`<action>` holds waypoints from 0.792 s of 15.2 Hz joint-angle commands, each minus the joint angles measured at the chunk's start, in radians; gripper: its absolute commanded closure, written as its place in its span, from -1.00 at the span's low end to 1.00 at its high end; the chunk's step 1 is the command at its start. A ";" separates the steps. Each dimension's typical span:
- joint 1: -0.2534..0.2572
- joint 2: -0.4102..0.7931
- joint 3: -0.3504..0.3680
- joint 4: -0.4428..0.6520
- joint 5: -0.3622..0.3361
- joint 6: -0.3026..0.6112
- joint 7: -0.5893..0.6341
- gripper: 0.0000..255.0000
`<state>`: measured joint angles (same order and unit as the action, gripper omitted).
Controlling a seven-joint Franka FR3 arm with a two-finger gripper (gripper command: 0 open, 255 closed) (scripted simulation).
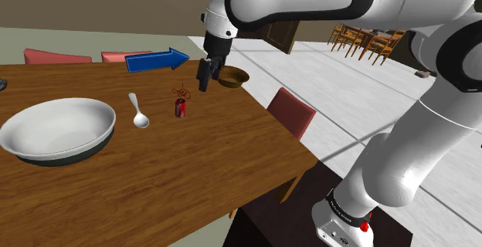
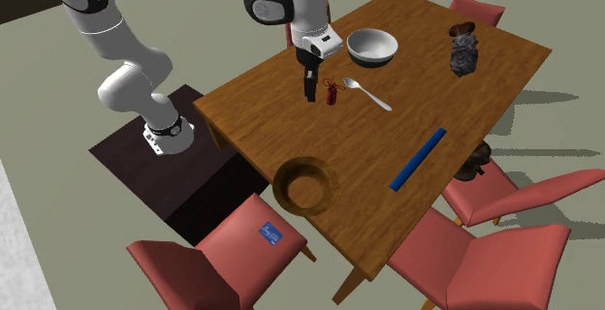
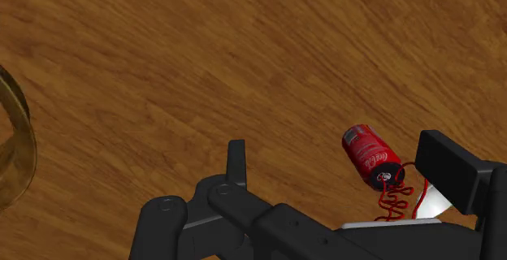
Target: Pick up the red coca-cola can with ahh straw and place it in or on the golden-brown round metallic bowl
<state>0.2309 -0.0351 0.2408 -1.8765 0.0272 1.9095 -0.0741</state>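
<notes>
a long wooden table (image 1: 170, 184) takes up the middle of the room, with red chairs (image 2: 485, 250) drawn up around it. the red can (image 1: 181, 108) stands upright on the wood, a curly red straw poking out of its top — it sits near the scoop end of a white spoon (image 1: 137, 113). the black claw (image 1: 204, 82) hangs over the table close to the can, on the side away from the spoon. its two fingers (image 3: 236, 159) are spread apart and hold nothing — from the hand's own camera the can shows between them, closer to one, touched by neither. the golden-brown bowl (image 2: 304, 184) rests well apart from the can, near the table's edge by a chair. a big white bowl (image 1: 58, 130) and a blue bar (image 2: 419, 158) lie elsewhere on the tabletop.
</notes>
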 commanded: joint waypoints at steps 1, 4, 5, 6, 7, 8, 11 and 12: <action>0.019 0.060 0.020 0.062 -0.007 0.008 0.003 -1.00; 0.046 0.143 0.044 0.154 -0.021 0.013 0.002 -1.00; 0.056 0.171 0.052 0.187 -0.026 0.013 0.002 -1.00; 0.063 0.190 0.057 0.210 -0.031 0.012 0.002 -1.00; 0.064 0.193 0.057 0.200 -0.031 0.025 0.002 -1.00; 0.064 0.196 0.057 0.190 -0.032 0.037 0.003 -1.00; 0.066 0.205 0.057 0.162 -0.035 0.074 0.005 -1.00; 0.066 0.209 0.057 0.153 -0.037 0.086 0.006 -1.00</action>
<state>0.2969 0.1706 0.2977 -1.7142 -0.0085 1.9832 -0.0680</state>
